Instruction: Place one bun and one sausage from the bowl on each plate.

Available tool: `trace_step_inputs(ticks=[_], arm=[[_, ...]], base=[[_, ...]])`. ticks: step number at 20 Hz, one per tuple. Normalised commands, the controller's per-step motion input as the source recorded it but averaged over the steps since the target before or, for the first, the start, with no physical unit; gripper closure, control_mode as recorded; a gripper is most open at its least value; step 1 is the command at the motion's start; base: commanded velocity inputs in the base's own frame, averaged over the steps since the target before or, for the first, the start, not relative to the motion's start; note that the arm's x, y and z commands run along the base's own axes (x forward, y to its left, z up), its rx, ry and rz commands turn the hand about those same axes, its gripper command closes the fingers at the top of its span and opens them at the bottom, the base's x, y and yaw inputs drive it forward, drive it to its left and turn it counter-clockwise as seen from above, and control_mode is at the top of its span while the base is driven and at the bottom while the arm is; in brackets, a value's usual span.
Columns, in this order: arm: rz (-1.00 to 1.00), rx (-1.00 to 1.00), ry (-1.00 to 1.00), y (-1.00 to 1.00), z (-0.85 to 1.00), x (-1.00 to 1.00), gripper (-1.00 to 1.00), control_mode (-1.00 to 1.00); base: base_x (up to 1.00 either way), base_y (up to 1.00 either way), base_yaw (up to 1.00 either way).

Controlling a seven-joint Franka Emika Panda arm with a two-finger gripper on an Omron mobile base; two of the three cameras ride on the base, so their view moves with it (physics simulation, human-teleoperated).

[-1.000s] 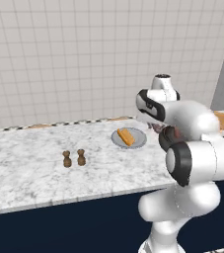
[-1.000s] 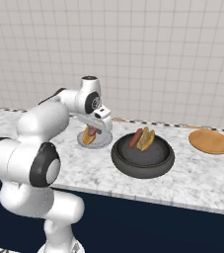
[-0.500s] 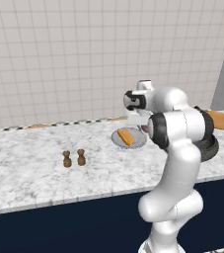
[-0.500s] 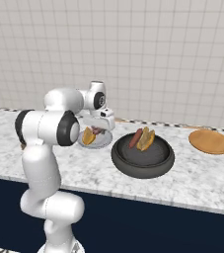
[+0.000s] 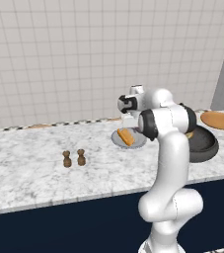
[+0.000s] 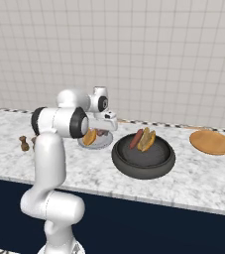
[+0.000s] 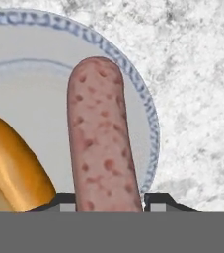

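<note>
Bowl [image 6: 143,168] and plates are carried by a marbled bench [image 6: 193,183]. In the right base view, the dark bowl is seen at the middle of the bench, with the second bun [image 6: 147,140] and the second sausage [image 6: 136,139] lying side by side in it. The orange-brown plate [image 6: 210,142] is placed at 2 o'clock from the bowl, well apart. The light grey plate [image 7: 29,99] is set at 10 o'clock, just beside the bowl. On it a bun [image 7: 10,163] is laid. The gripped sausage [image 7: 101,143] is clamped between the tips of the hand [image 7: 108,200], low over this plate, with the bun at its 8 o'clock in the hand view. Two brown shakers [image 5: 74,158] are stood near the bench's left.
</note>
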Motion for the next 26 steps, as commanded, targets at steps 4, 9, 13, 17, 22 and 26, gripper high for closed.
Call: trace_step_inputs(ticks=[4, 9, 13, 17, 22, 26], arm=[[0.18, 0.0, 0.0, 0.0, -0.55, 0.0, 1.0, -1.0], [0.02, 0.0, -0.04, 0.0, -0.25, 0.01, 1.0, -1.0], [0.0, 0.0, 0.0, 0.0, 0.0, 0.0, 1.0, -1.0], [0.0, 0.0, 0.0, 0.0, 0.0, 0.0, -1.0, -1.0], [0.0, 0.0, 0.0, 0.0, 0.0, 0.0, -1.0, -1.0], [0.0, 0.0, 0.0, 0.0, 0.0, 0.0, -1.0, -1.0]], base=[[0.0, 0.0, 0.0], [0.0, 0.0, 0.0], [0.0, 0.0, 0.0], [0.0, 0.0, 0.0], [0.0, 0.0, 0.0], [0.0, 0.0, 0.0]])
